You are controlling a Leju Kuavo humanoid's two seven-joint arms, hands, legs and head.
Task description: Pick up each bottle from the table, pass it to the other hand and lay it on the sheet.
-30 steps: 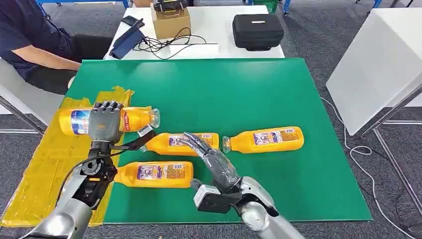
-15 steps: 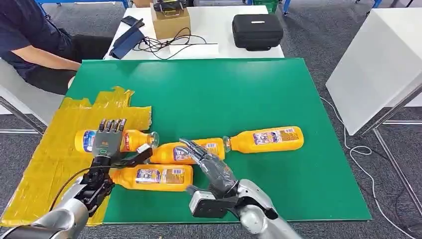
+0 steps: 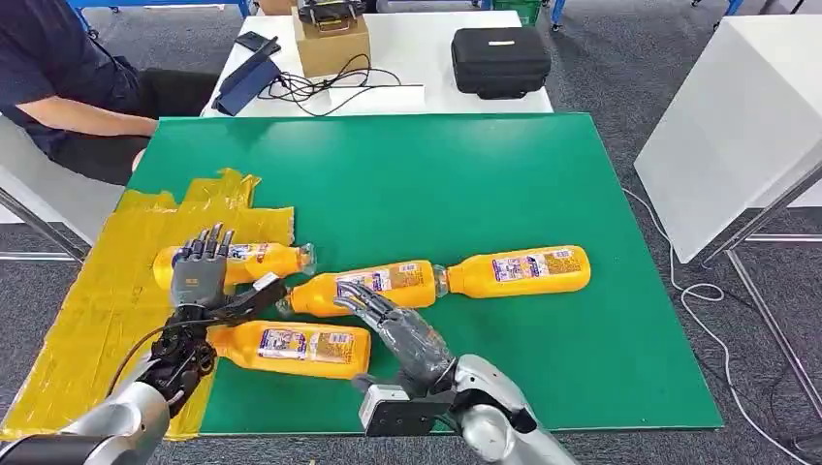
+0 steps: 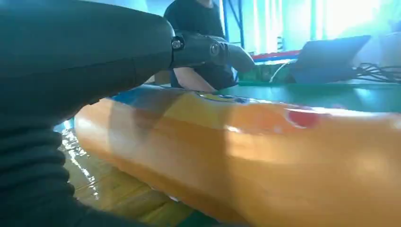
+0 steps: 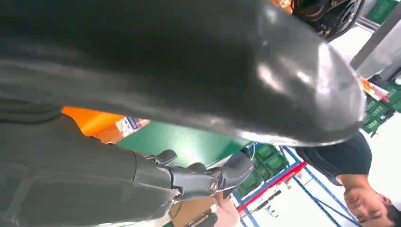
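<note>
We see four orange juice bottles lying on their sides. One bottle [image 3: 254, 260] rests across the edge of the yellow sheet [image 3: 107, 310], under our left hand [image 3: 199, 276], whose fingers [image 3: 208, 242] are spread apart above it. Our right hand [image 3: 402, 329] hovers with loosely extended fingers, gripping nothing, beside the middle bottle [image 3: 373, 284] on the green desk [image 3: 465, 184].

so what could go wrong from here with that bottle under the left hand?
1. The bottle lies across the yellow sheet's edge, neck over the green mat. The left hand covers it with fingers spread, so it may roll off.
2. Its cap sits close to the middle bottle; a nudge could shift that one.
3. The right hand hovers over the middle bottle and may bump it.
</note>
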